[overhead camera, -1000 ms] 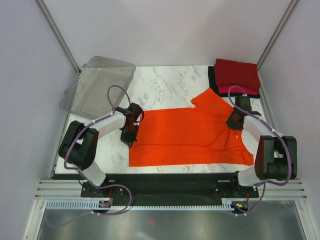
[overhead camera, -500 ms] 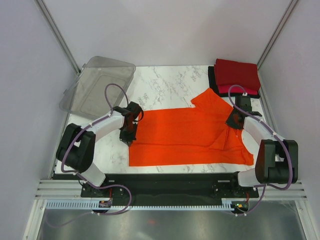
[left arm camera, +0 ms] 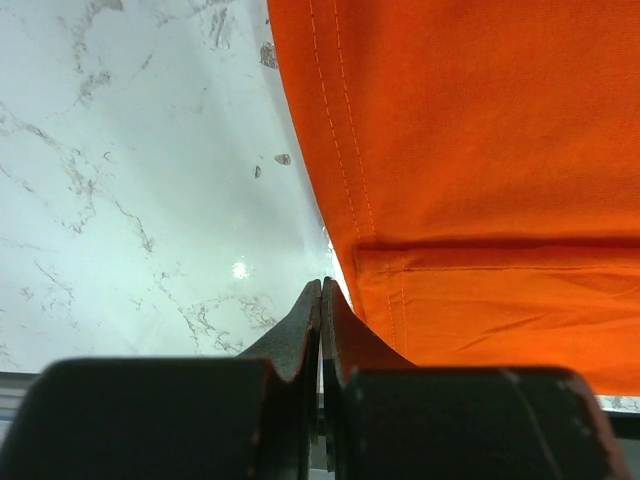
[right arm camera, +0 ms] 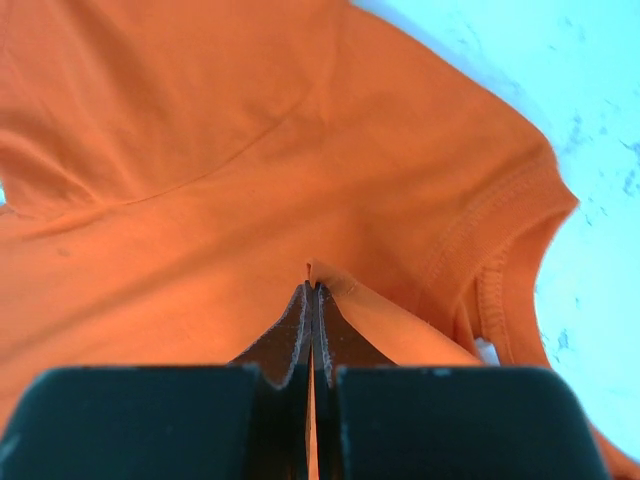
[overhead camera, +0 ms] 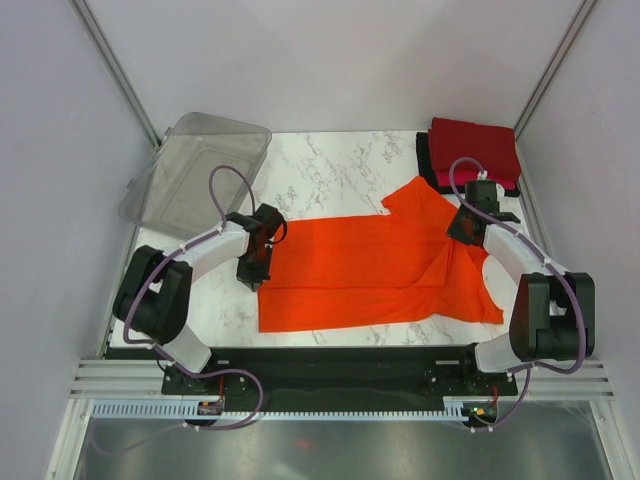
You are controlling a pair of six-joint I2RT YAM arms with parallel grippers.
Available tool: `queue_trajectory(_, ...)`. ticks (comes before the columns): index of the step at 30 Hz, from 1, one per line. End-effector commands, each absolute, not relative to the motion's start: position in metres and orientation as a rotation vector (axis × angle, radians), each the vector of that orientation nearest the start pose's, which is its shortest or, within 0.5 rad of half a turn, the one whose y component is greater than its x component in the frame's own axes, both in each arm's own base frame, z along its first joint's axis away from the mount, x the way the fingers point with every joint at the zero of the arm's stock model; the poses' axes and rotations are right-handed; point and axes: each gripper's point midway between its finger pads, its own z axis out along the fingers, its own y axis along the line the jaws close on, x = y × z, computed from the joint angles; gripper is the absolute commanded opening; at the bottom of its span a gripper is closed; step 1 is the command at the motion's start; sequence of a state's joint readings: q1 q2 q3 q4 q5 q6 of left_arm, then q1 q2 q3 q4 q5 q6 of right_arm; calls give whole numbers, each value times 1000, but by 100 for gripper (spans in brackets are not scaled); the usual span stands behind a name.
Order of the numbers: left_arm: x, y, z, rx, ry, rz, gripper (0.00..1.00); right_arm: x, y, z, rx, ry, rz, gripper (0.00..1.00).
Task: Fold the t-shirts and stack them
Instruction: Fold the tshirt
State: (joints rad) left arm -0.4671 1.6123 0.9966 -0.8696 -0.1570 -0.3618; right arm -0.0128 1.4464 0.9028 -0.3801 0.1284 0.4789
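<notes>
The bright orange t-shirt [overhead camera: 370, 270] lies spread across the middle of the marble table. My right gripper [overhead camera: 463, 232] is shut on a raised pinch of its cloth near the collar [right arm camera: 500, 270], with orange cloth [right arm camera: 200, 150] filling that wrist view. My left gripper [overhead camera: 254, 276] is shut, with its tips [left arm camera: 322, 285] low on the table right at the shirt's left hem [left arm camera: 345, 200]. I see no cloth between them. A stack of folded shirts [overhead camera: 475, 148] sits at the back right: dark red on top, pinkish-red and black below.
A clear plastic bin [overhead camera: 195, 170] lies tilted at the back left corner. Bare marble [overhead camera: 330, 165] shows behind the orange shirt, between the bin and the stack. The table's front edge runs just below the shirt's near hem.
My right gripper has moved toward the back with the cloth, drawing the shirt's right side up and in. My left gripper has shifted slightly back and left along the hem.
</notes>
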Motion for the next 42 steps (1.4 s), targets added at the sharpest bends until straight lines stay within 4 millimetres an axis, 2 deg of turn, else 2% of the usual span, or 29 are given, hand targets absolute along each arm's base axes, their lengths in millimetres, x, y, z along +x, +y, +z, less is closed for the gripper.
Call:
queue_trajectory(1, 230, -97, 33, 103, 2991, 219, 2, 370, 6, 90, 533, 2381, 42, 0)
queue_trajectory(6, 233, -96, 33, 106, 2984, 233, 2, 373, 15, 90, 437, 2412, -12, 0)
queue_trajectory(11, 234, -93, 35, 101, 2977, 259, 2, 376, 10, 87, 414, 2442, -84, 0)
queue_trajectory(15, 237, -90, 43, 96, 2959, 277, 2, 378, 6, 87, 426, 2451, -124, 0)
queue_trajectory(18, 239, -103, 50, 133, 2963, 177, 3, 377, 8, 86, 434, 2453, -110, 0)
queue_trajectory(19, 239, -107, 53, 148, 2963, 139, 13, 376, 8, 85, 434, 2456, -109, 0)
queue_trajectory(23, 240, -122, 53, 166, 2977, 19, 24, 372, 9, 82, 435, 2462, -107, 0)
queue_trajectory(25, 239, -124, 49, 175, 2988, 6, 33, 371, 9, 81, 435, 2466, -107, 0)
queue_trajectory(31, 238, -129, 35, 209, 3032, -5, 40, 373, 10, 83, 432, 2459, -94, 0)
queue_trajectory(36, 238, -127, 29, 198, 3045, 18, 39, 374, 10, 85, 428, 2453, -93, 0)
queue_trajectory(42, 234, -126, 17, 200, 3084, 33, 29, 373, 9, 85, 428, 2453, -99, 0)
